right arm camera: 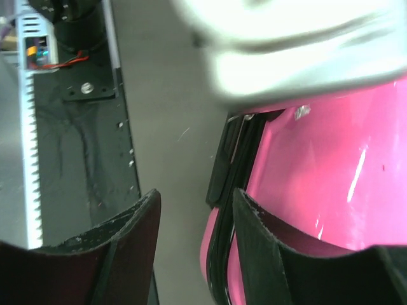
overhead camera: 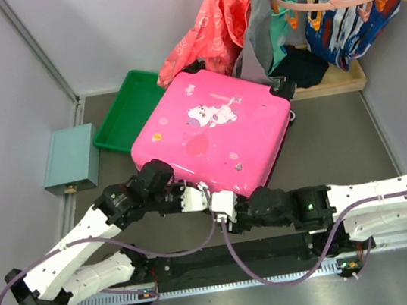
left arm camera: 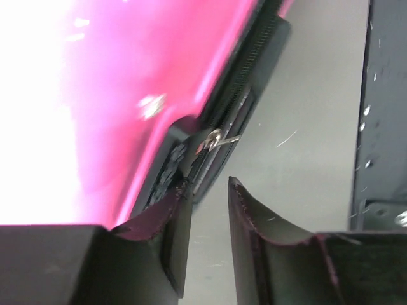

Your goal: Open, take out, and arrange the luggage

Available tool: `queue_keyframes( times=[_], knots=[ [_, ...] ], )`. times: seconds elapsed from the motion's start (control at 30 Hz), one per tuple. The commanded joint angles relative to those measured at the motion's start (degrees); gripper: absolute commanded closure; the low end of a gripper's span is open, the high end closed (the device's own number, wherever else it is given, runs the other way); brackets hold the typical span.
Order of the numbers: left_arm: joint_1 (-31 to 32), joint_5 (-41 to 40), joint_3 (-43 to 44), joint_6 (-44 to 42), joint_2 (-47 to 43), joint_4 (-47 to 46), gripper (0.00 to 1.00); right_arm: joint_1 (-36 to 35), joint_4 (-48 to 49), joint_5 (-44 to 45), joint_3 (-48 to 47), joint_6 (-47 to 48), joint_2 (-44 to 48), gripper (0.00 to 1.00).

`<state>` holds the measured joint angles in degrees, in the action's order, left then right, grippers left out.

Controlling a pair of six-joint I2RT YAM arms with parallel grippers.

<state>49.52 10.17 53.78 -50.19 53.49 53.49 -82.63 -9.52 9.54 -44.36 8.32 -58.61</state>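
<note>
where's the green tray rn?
Top view, back left: the green tray lies between the pale-teal box on its left and the pink luggage on its right.

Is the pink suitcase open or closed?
Closed. The luggage lies flat, stickers up, no lining showing; the left wrist view shows its shells together along the black zipper band.

The luggage [overhead camera: 212,132] shows a smooth, glossy hot-pink hard plastic shell with matt black trim [left arm camera: 254,70] and a shiny metal zipper pull [left arm camera: 217,140]. The green tray [overhead camera: 129,108] is smooth plastic; the grey table [overhead camera: 333,150] looks matt and lightly scratched.
</note>
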Motion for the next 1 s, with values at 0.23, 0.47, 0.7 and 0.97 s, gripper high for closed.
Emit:
queue_keyframes(
  times=[0.23, 0.47, 0.7, 0.97],
  knots=[
    [-9.69, 3.27, 0.98, 37.44, -6.38, -10.26, 0.49, -4.82, 1.51, 17.96, -1.61, -2.43, -9.59, 0.5],
    [-28.92, 10.49, 7.73, 44.47, 3.97, -0.95, 0.54, -5.44, 6.36, 15.69, 1.21, -1.46, -7.65, 0.47],
    [-30.71, 12.5, 6.17, 48.96, 6.1, -4.35, 0.48, -5.35, -3.48, 26.12, -5.99, -2.42, -17.67, 0.47],
    [-30.62, 15.05, 2.56, 47.38, 2.14, -8.4, 0.44, -5.09, -14.65, 38.01, -15.23, -6.56, -21.55, 0.48]
  ],
)
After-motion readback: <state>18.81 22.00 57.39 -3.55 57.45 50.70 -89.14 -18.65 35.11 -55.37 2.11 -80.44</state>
